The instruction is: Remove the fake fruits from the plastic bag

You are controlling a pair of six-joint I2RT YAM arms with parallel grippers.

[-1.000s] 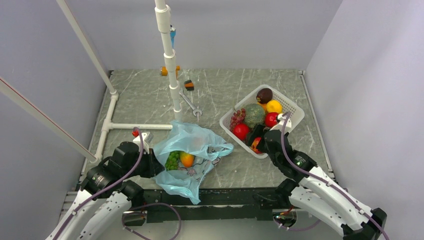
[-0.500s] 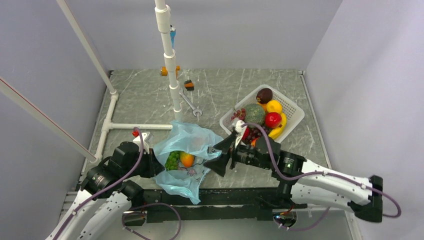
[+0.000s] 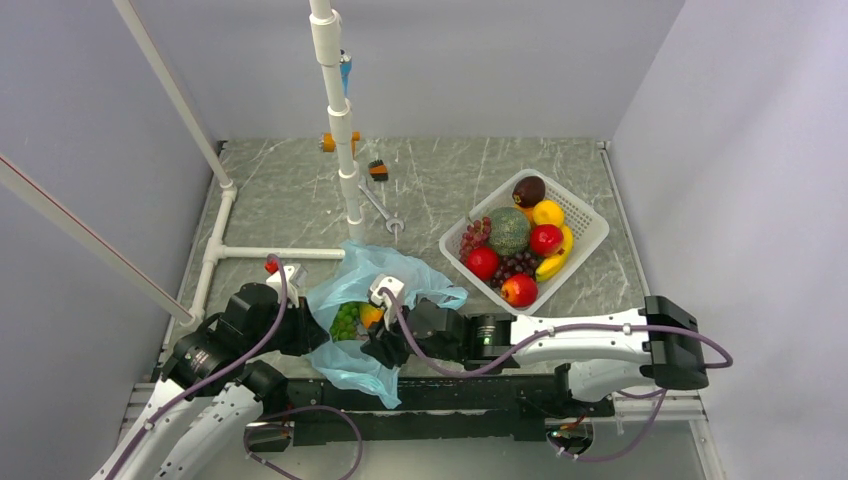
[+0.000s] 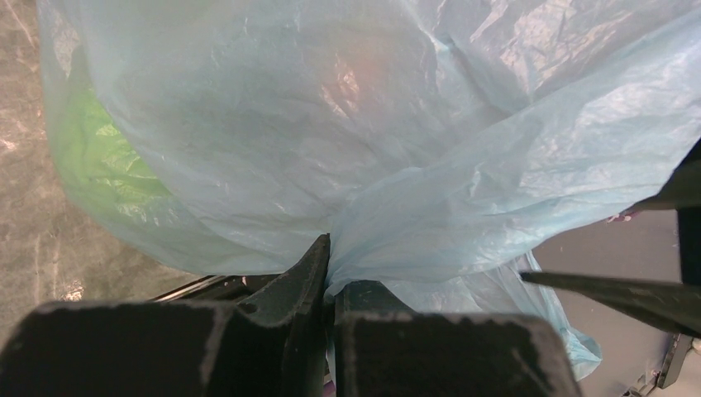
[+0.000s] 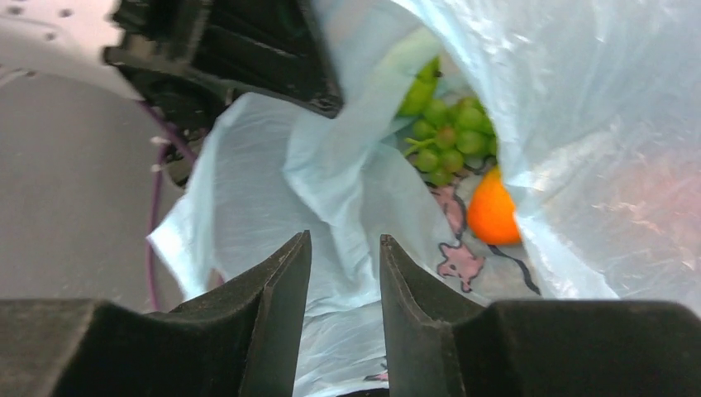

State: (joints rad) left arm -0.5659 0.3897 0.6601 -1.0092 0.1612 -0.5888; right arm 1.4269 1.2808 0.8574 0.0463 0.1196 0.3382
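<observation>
The left gripper (image 4: 331, 248) pinches one edge of the plastic bag (image 3: 365, 265) lying on the counter (image 3: 450, 180), green grapes (image 5: 442, 136) and an orange fruit (image 5: 493, 211) sit inside, and the right gripper (image 5: 345, 248), fingers nearly together over bag film (gripping or not, I cannot tell), must next reach in for them.

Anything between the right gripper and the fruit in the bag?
Yes. A loose fold of the plastic bag sits right ahead of the right gripper, between it and the green grape bunch and orange fruit deeper in. Past that fold, both fruits lie uncovered.
</observation>
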